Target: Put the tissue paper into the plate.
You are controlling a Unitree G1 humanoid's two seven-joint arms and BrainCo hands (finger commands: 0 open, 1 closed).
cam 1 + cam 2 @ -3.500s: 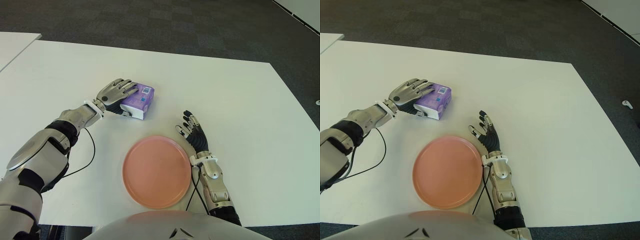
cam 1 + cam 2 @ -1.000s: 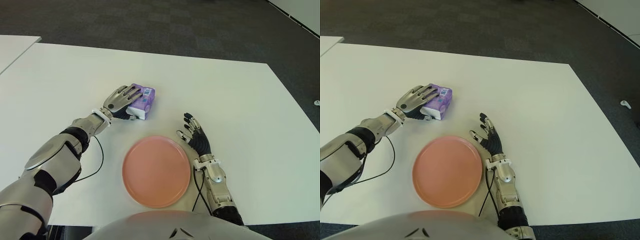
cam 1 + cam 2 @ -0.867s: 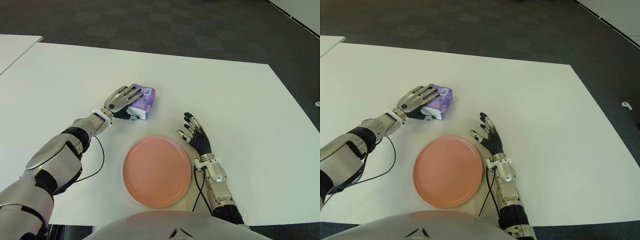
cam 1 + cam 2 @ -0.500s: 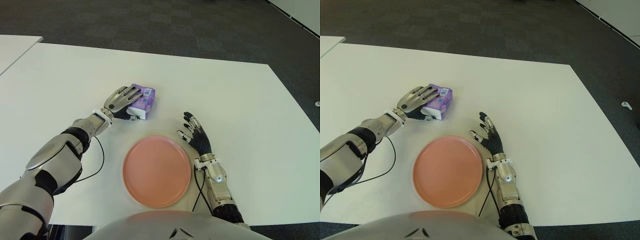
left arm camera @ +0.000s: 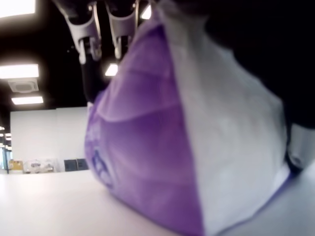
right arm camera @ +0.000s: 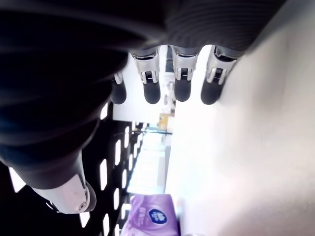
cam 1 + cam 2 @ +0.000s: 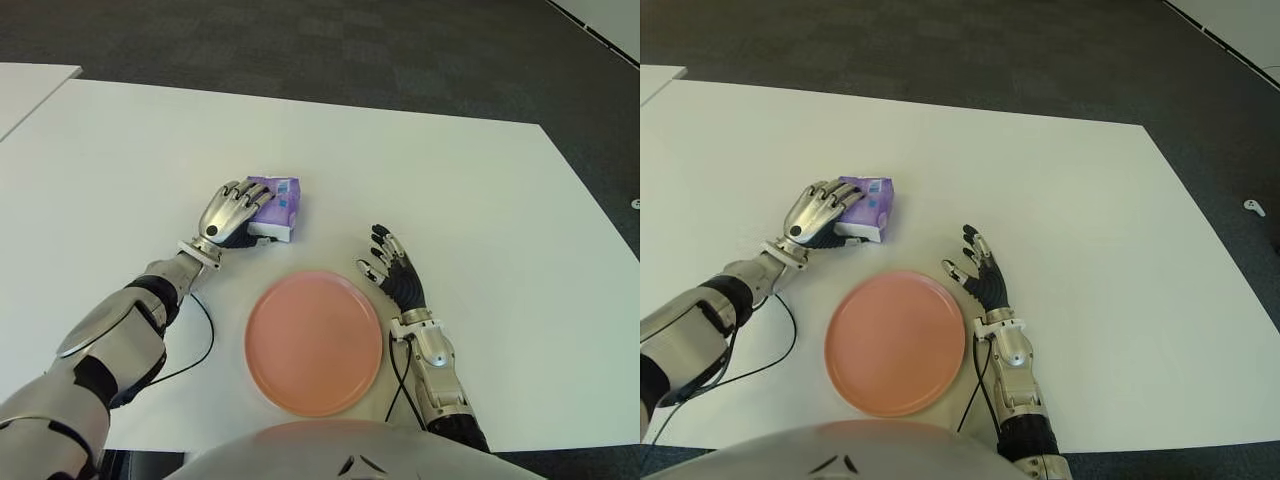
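A purple and white tissue paper pack (image 7: 281,201) lies on the white table (image 7: 460,170), beyond the left rim of the pink plate (image 7: 313,342). My left hand (image 7: 228,212) covers the pack's left side with its fingers curled over the top. The left wrist view is filled by the pack (image 5: 147,147), with fingers (image 5: 88,34) hooked over its upper edge. My right hand (image 7: 395,275) shows just right of the plate, fingers spread and holding nothing. The right wrist view shows its straight fingers (image 6: 179,78) and the pack (image 6: 150,219) farther off.
A black cable (image 7: 196,345) loops on the table under my left forearm, left of the plate. Another runs beside my right wrist (image 7: 397,375). A second white table (image 7: 25,85) stands at the far left, and dark carpet (image 7: 400,60) lies beyond the far edge.
My left forearm has swung nearer to my body, and the hand now reaches the pack from the near side. The pack has turned and shifted slightly left. The right hand has stayed put.
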